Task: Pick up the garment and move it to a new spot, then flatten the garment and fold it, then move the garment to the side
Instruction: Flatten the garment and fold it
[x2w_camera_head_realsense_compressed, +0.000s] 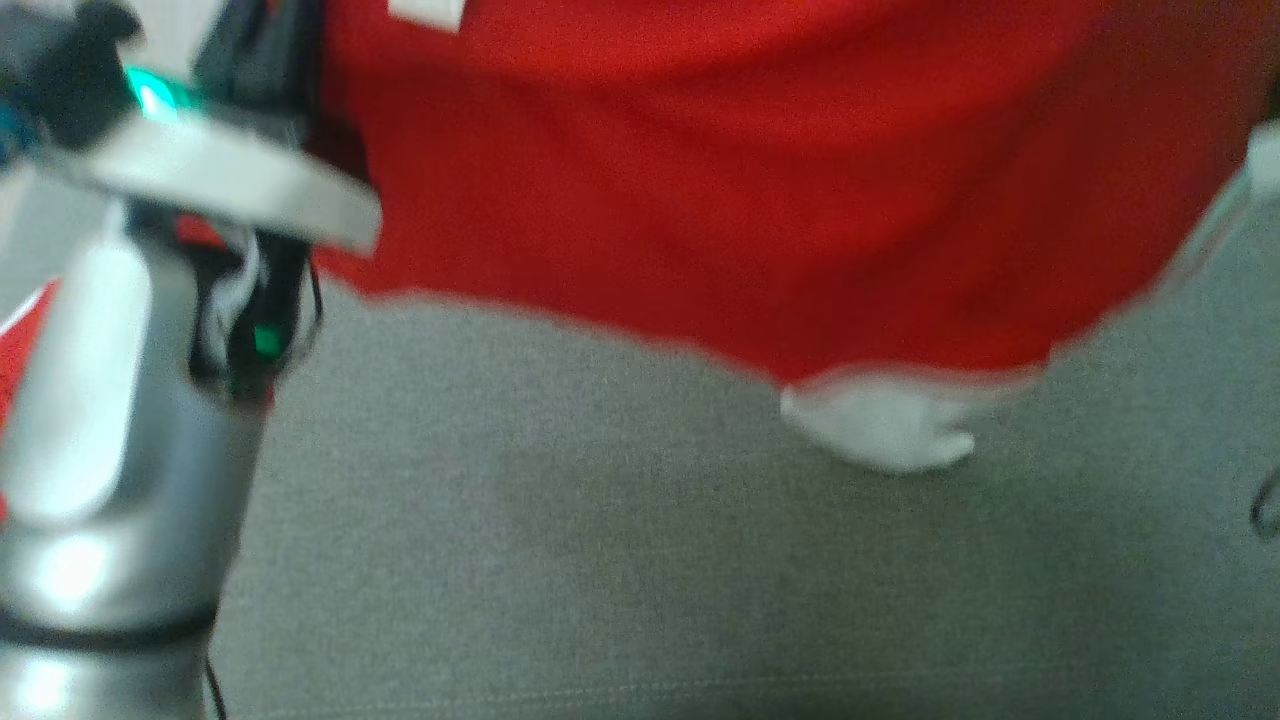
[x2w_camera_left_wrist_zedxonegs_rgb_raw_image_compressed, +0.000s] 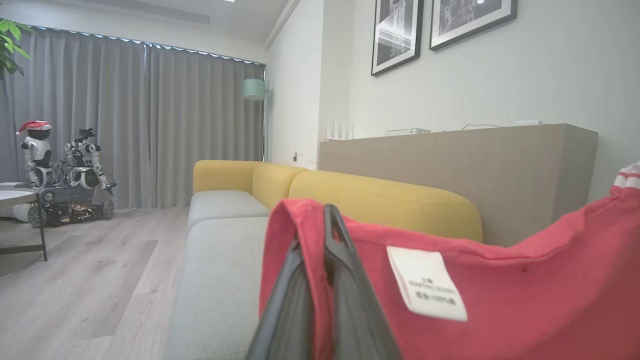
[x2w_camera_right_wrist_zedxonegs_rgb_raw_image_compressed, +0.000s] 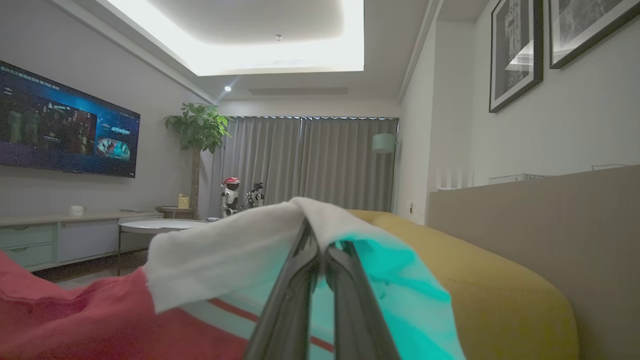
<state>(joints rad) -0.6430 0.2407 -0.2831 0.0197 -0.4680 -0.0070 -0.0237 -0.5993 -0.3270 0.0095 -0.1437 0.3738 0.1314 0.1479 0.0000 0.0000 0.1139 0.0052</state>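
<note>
The garment (x2w_camera_head_realsense_compressed: 760, 190) is red with white trim and hangs stretched across the top of the head view, above the grey sofa seat (x2w_camera_head_realsense_compressed: 640, 560). A white cuff (x2w_camera_head_realsense_compressed: 880, 430) dangles from its lower edge. My silver left arm (x2w_camera_head_realsense_compressed: 110, 400) rises at the left, beside the cloth. In the left wrist view my left gripper (x2w_camera_left_wrist_zedxonegs_rgb_raw_image_compressed: 327, 217) is shut on a red edge of the garment (x2w_camera_left_wrist_zedxonegs_rgb_raw_image_compressed: 525, 300), next to a white label (x2w_camera_left_wrist_zedxonegs_rgb_raw_image_compressed: 425, 282). My right gripper (x2w_camera_right_wrist_zedxonegs_rgb_raw_image_compressed: 320, 250) is shut on a white part of the garment (x2w_camera_right_wrist_zedxonegs_rgb_raw_image_compressed: 225, 255), with red cloth at the lower left.
A yellow sofa back (x2w_camera_left_wrist_zedxonegs_rgb_raw_image_compressed: 380, 200) runs behind the grey seat cushions (x2w_camera_left_wrist_zedxonegs_rgb_raw_image_compressed: 220, 265), with a beige ledge (x2w_camera_left_wrist_zedxonegs_rgb_raw_image_compressed: 460, 165) behind it. Wooden floor (x2w_camera_left_wrist_zedxonegs_rgb_raw_image_compressed: 90, 280), a round table (x2w_camera_right_wrist_zedxonegs_rgb_raw_image_compressed: 155, 226), a TV cabinet (x2w_camera_right_wrist_zedxonegs_rgb_raw_image_compressed: 60, 235) and small toy robots (x2w_camera_left_wrist_zedxonegs_rgb_raw_image_compressed: 60, 170) lie beyond.
</note>
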